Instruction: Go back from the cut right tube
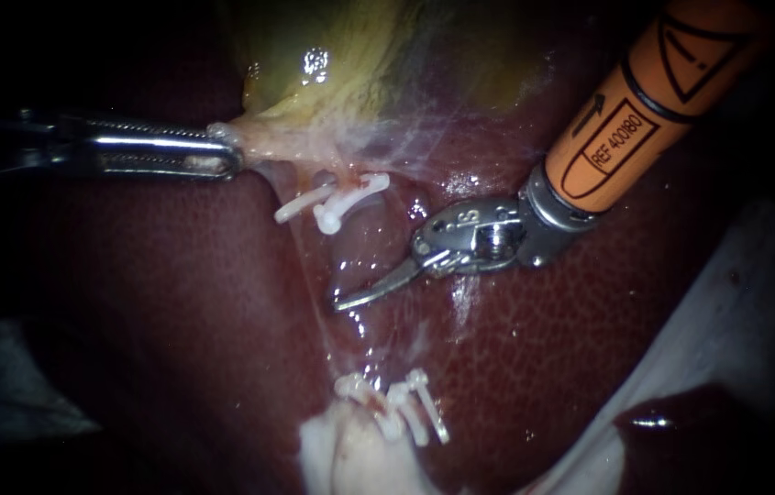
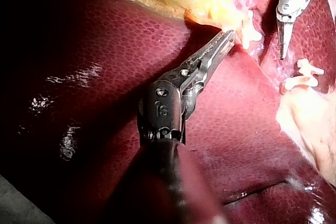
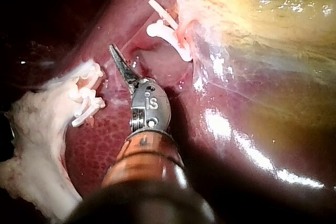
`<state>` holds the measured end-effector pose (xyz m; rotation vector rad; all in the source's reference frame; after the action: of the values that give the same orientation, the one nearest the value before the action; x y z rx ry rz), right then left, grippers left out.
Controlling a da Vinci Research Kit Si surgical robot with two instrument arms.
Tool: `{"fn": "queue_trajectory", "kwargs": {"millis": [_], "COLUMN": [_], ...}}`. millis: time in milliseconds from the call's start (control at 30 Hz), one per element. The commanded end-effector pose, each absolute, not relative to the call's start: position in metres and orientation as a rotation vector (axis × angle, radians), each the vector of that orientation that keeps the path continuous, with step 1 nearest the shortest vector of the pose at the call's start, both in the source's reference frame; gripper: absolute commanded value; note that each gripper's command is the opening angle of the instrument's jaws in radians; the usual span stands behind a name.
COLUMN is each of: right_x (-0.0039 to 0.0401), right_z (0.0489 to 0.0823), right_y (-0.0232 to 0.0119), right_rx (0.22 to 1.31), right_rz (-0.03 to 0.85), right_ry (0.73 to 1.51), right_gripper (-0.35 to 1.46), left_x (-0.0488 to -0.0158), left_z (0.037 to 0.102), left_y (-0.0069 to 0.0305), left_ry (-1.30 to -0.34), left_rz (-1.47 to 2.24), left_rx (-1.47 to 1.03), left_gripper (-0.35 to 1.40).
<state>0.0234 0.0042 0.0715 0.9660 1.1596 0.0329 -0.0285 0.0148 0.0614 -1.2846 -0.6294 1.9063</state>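
Judging by the gap between the two groups of clips, we took the cutting as done. The right tube lay parted, with one stub under the upper clips beside the gallbladder. The other stub sat by the lower clips on a pale ragged lump.

The going back we judged as not yet done. Our right instrument had its end effector pressed together and holding nothing, its tip lying over the gap between the stubs, close above the wet tissue. Our left instrument had its end effector pinching the pale tissue at the gallbladder's narrow end, which was drawn taut. A thin strand ran down the left side of the gap; we could not tell what it was.

The liver under everything was dark, wet and shining, so it looked slick and soft. Room to retreat seemed good: along the right shaft, toward the upper right, we saw only bare liver and a thin film of tissue near the gallbladder.
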Motion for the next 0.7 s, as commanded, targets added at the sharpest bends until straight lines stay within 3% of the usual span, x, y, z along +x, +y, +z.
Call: {"fn": "queue_trajectory", "kwargs": {"millis": [33, 67, 100, 167, 200, 467, 567, 700], "right_x": [0.0234, 0.0235, 0.0236, 0.0239, 0.024, 0.0238, 0.0226, 0.0196], "right_z": [0.0714, 0.0713, 0.0712, 0.071, 0.071, 0.0704, 0.0695, 0.0672], "right_y": [0.0041, 0.004, 0.0039, 0.0038, 0.0037, 0.0033, 0.0026, 0.0008], "right_rx": [0.967, 0.974, 0.976, 0.974, 0.974, 0.934, 0.852, 0.725], "right_rz": [0.035, 0.043, 0.045, 0.048, 0.048, 0.078, 0.182, 0.315], "right_ry": [1.171, 1.185, 1.194, 1.197, 1.197, 1.2, 1.191, 1.176], "right_gripper": [-0.13, 0.31, 0.54, 0.94, 1.03, 1.25, 1.43, 1.43], "left_x": [-0.0285, -0.0285, -0.0285, -0.0285, -0.0285, -0.0285, -0.0284, -0.0282], "left_z": [0.0614, 0.0614, 0.0614, 0.0614, 0.0614, 0.0613, 0.0614, 0.0614], "left_y": [0.0148, 0.0148, 0.0148, 0.0148, 0.0148, 0.0148, 0.0148, 0.0149], "left_ry": [-0.63, -0.63, -0.631, -0.631, -0.63, -0.631, -0.631, -0.633], "left_rz": [1.906, 1.906, 1.906, 1.906, 1.906, 1.906, 1.906, 1.907], "left_rx": [-1.285, -1.285, -1.285, -1.285, -1.285, -1.285, -1.285, -1.286], "left_gripper": [-0.35, -0.35, -0.35, -0.35, -0.35, -0.35, -0.35, -0.35]}}
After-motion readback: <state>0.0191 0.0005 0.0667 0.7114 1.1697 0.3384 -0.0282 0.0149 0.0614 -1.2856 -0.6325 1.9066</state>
